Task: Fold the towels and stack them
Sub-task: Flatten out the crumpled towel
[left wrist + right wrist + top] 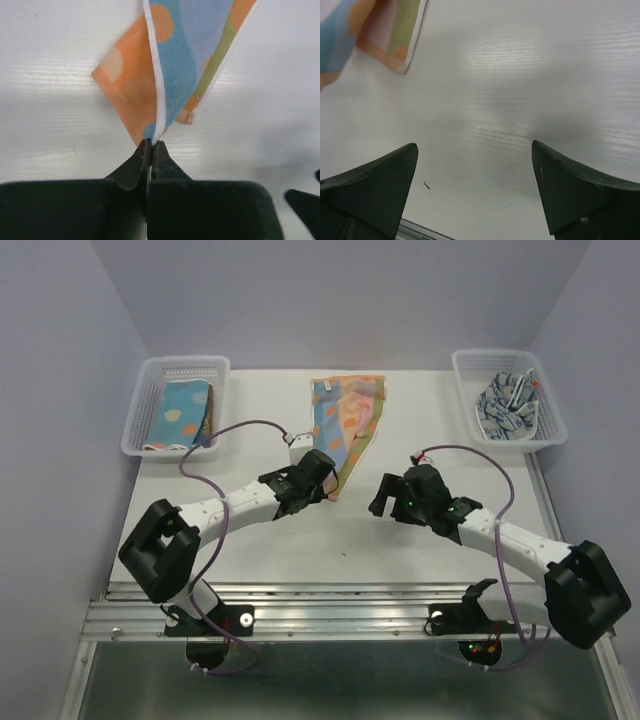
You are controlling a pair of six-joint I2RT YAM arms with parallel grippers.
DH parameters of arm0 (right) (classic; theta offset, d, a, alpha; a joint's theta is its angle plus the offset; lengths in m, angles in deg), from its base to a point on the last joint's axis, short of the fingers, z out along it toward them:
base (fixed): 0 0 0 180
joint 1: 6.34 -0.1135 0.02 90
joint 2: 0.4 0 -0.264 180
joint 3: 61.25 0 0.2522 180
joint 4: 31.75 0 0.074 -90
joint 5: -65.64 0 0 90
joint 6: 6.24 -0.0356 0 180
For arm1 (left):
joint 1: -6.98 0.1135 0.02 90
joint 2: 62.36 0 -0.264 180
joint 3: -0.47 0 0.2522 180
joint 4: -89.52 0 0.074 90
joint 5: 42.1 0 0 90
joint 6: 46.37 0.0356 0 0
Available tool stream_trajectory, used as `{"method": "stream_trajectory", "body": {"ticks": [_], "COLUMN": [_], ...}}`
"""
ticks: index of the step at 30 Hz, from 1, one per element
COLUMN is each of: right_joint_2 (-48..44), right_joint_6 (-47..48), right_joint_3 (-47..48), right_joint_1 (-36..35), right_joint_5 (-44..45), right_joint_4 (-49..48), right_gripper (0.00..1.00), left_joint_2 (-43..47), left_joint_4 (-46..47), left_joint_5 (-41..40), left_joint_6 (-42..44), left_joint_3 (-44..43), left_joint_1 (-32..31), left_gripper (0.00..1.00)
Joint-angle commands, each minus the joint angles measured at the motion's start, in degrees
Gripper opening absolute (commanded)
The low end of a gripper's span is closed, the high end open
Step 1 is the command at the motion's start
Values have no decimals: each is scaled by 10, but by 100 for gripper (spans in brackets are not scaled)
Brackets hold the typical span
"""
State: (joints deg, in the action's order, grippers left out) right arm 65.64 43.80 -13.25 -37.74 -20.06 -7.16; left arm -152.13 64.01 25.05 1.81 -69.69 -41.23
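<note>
In both baskets (pixel 137 420), towels (pixel 185 412); left jaws tight on dotted towel (pixel 175 65), right jaws wide.

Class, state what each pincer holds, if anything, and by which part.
The left pincer pinches the multicoloured towel by its white-hemmed near corner. The right pincer is open, holding nothing.

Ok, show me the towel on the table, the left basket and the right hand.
Towel (pixel 347 415): top view, on the middle of the cloth.
Left basket (pixel 138 410): top view, on its left mesh wall.
Right hand (pixel 474 145): right wrist view, midway between its open fingertips.
</note>
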Motion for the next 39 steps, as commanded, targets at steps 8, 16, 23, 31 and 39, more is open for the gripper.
{"method": "stream_trajectory", "body": {"ticks": [8,16,23,31,39], "right_joint_2": [206,353,434,442,464], "right_joint_6": [-87,-118,-151,-170,-171], "right_joint_3": [179,332,402,395,409], "right_joint_1": [-120,-179,-198,-202,-202], "right_joint_5": [107,209,251,272,281], "right_joint_4": [-30,74,137,130,123], "right_gripper": [96,83,72,68,62], "left_joint_2": [77,63,65,70,73], "left_joint_4": [81,114,146,159,167], "left_joint_5": [101,182,211,220,225], "left_joint_6": [12,16,17,19,20], "left_joint_3": [31,49,81,97,106], "left_joint_1": [126,174,204,214,219], "left_gripper": [0,0,0,0,0]}}
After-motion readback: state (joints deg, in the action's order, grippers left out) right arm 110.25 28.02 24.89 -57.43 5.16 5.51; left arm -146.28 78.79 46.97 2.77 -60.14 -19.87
